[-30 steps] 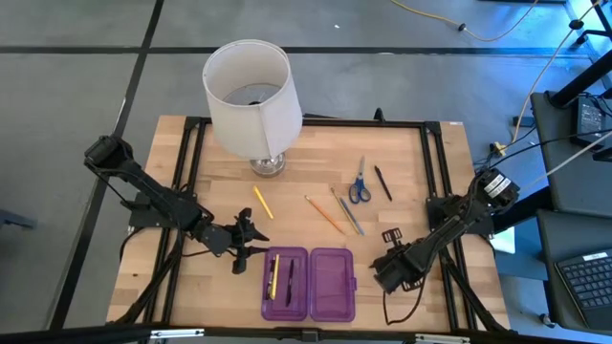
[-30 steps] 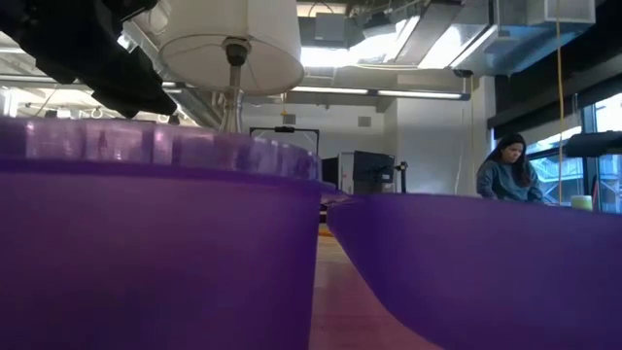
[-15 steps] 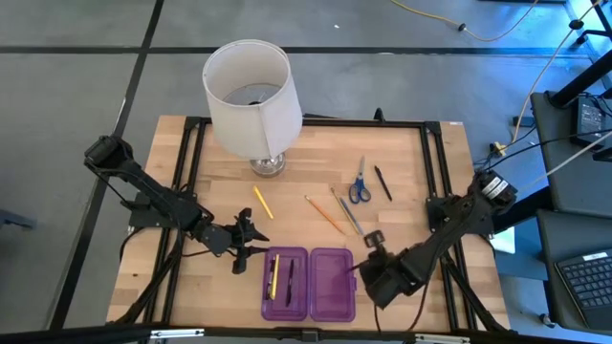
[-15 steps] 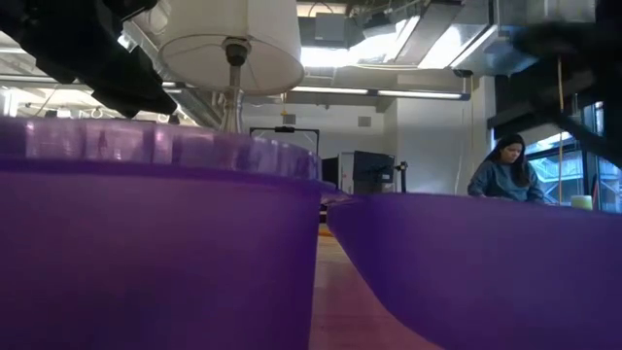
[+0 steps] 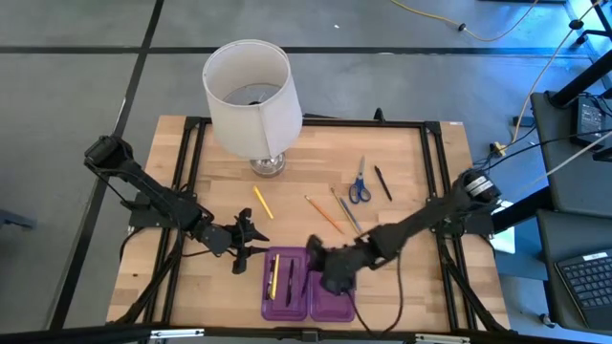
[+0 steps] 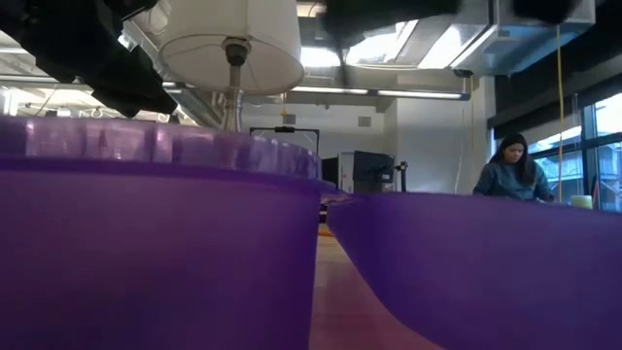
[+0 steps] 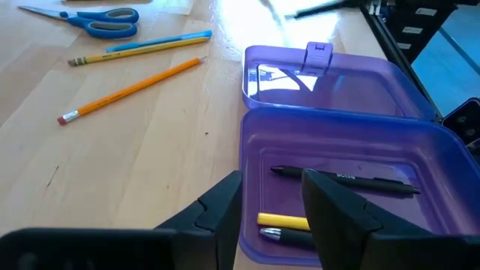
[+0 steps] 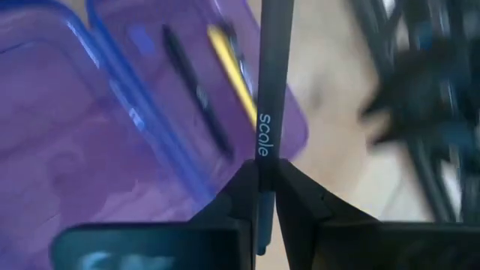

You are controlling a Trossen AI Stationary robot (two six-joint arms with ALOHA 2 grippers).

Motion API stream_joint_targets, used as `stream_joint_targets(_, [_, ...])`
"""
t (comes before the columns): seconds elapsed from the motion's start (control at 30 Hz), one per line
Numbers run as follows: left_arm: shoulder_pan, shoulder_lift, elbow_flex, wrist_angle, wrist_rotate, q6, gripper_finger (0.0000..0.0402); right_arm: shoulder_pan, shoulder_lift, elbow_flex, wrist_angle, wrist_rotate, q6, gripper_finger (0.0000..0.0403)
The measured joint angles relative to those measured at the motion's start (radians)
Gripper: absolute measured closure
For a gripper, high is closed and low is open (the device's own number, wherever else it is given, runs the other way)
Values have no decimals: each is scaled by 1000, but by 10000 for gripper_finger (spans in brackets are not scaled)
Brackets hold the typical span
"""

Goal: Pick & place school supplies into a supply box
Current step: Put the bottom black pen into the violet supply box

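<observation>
The right gripper (image 8: 262, 187) was pinched tight on a slim dark pen (image 8: 271, 82), over the glossy, see-through purple supply box (image 5: 332, 287) at the wooden table's front. The left gripper (image 7: 271, 199), beside it, was part-open and empty.

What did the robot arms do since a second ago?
The right arm swung from the table's right side across to the purple box. Its right gripper is shut on a dark pen over the box. The left gripper stayed beside the box, open. The lamp, scissors and loose pencils did not move.
</observation>
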Motion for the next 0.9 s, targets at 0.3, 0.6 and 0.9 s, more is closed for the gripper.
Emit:
stream_joint_targets(0.3, [0,0,0,-3,0,0,273,-44,172,0,220,-59,-399,362])
stream_joint_targets(0.6, [0,0,0,-3,1,0,274,-56,285,0,260,40,-509,361])
stream_joint_targets(0.9, [0,0,0,-3,1,0,274,-55,325,0,282,42,-510,360])
